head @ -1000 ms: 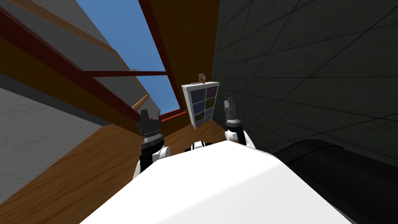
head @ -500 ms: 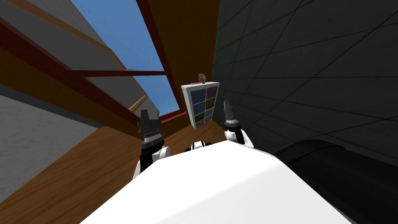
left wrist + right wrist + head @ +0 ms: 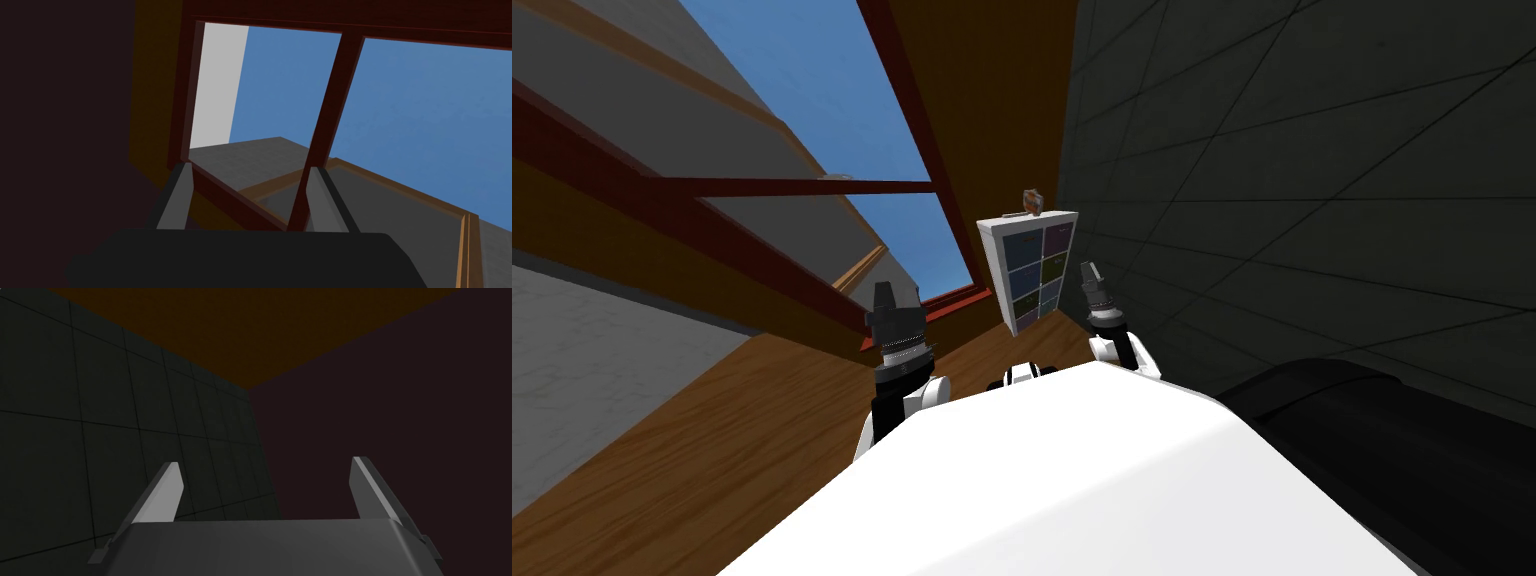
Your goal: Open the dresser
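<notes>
- Barely any change over the last second: nudged the right gripper [image 3: 1090,274] a touch in toward the dresser [image 3: 1027,270] and twisted it, so seeing it more edge-on from the head cam now.
- Zero movement for the left gripper [image 3: 884,292], parked low in front of the window [image 3: 812,110] same as before.
- Also caught the window drifting a bit across the head view, with the dresser holding its spot. Putting that down to own base or torso turning, not the room shifting.
- Left jaws: spread apart, nothing between them. Right jaws: spread wide too, empty, pointed up at the dark tiled wall [image 3: 100,413].
- Dresser location: far corner, standing on the wood floor [image 3: 712,440], tucked between the window side and the dark tiled wall. White frame, coloured drawer fronts [image 3: 1057,240] in two columns, plus some small orange-ish thing [image 3: 1030,200] on top (can't tell what).
- Well apart from both grippers. All looking shut from here, though handles too small to make out.
- Takeaway for the task: approach phase, not reaching yet. Guessing at lining up the right arm for a pull, being the one nearer the dresser. Needs a good bit more rolling forward before any grab makes sense.
</notes>
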Robot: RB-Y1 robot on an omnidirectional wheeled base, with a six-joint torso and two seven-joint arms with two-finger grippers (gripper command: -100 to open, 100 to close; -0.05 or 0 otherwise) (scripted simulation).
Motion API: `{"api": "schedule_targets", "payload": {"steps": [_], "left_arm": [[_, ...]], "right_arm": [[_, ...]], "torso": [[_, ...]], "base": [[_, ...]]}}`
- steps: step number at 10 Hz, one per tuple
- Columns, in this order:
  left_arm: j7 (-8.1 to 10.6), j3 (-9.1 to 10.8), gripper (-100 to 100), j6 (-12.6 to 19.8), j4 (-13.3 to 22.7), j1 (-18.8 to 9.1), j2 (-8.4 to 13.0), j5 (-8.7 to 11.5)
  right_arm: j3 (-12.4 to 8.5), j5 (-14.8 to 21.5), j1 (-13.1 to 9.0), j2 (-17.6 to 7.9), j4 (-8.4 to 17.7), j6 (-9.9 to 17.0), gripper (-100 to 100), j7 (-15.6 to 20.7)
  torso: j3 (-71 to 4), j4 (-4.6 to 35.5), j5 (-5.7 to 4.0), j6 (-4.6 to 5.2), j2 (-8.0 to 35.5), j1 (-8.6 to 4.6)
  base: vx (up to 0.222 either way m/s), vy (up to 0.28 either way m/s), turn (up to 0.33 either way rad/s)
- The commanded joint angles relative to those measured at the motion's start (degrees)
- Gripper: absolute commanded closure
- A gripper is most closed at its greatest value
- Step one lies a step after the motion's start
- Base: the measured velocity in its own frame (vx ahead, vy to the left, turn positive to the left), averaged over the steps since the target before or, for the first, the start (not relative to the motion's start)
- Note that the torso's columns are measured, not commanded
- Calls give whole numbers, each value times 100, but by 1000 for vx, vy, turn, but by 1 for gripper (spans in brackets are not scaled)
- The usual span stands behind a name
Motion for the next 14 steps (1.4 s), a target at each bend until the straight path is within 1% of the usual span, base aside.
{"api": "schedule_targets", "payload": {"steps": [1,2,3,4,5,7,8,9,10,11,12,13,14], "left_arm": [[0,0,0,0,0,0,0,0],[0,0,0,0,0,0,0,0],[0,0,0,0,0,0,0,0],[0,0,0,0,0,0,0,0],[0,0,0,0,0,0,0,0],[0,0,0,0,0,0,0,0],[0,0,0,0,0,0,0,0],[0,0,0,0,0,0,0,0],[0,0,0,0,0,0,0,0],[0,0,0,0,0,-1,0,0],[0,0,0,0,0,0,0,0],[0,0,0,0,0,0,0,0],[0,0,0,0,0,1,0,0]], "right_arm": [[-10,126,-52,-11,186,-97,-100,456],[-10,126,-52,-11,186,-97,-100,528],[-24,238,-95,-24,349,-178,-100,744],[-24,238,-95,-24,349,-178,-100,892],[-38,353,-140,-40,519,-261,-100,1055],[-38,353,-140,-40,519,-261,-100,1308],[-51,470,-186,-57,697,-345,-100,1511],[-51,470,-186,-57,697,-345,-100,1660],[-51,470,-186,-57,697,-345,-100,1712],[-65,590,-235,-75,882,-429,-100,1940],[-65,590,-235,-75,882,-429,-100,2090],[-80,712,-284,-95,1076,-513,-100,2256],[-80,712,-284,-95,1076,-513,-100,2417]], "torso": [[-2,-1,1,1,-5,6],[-1,0,2,0,-1,4],[6,3,0,0,10,-2],[2,1,0,2,1,2],[-2,-1,1,0,-4,4],[-5,-2,2,0,-8,6],[3,1,1,0,5,1],[1,0,1,2,-1,5],[-1,-1,2,0,-2,5],[4,2,0,0,7,0],[-1,0,1,1,-4,3],[-5,-2,2,0,-7,7],[-10,-4,3,1,-17,9]], "base": [[71,32,-26],[32,10,11],[56,20,-52],[62,21,-36],[75,30,-57],[60,24,-12],[67,31,-64],[67,32,-31],[29,14,10],[60,25,-58],[71,36,-34],[105,46,-65],[84,36,-34]]}}
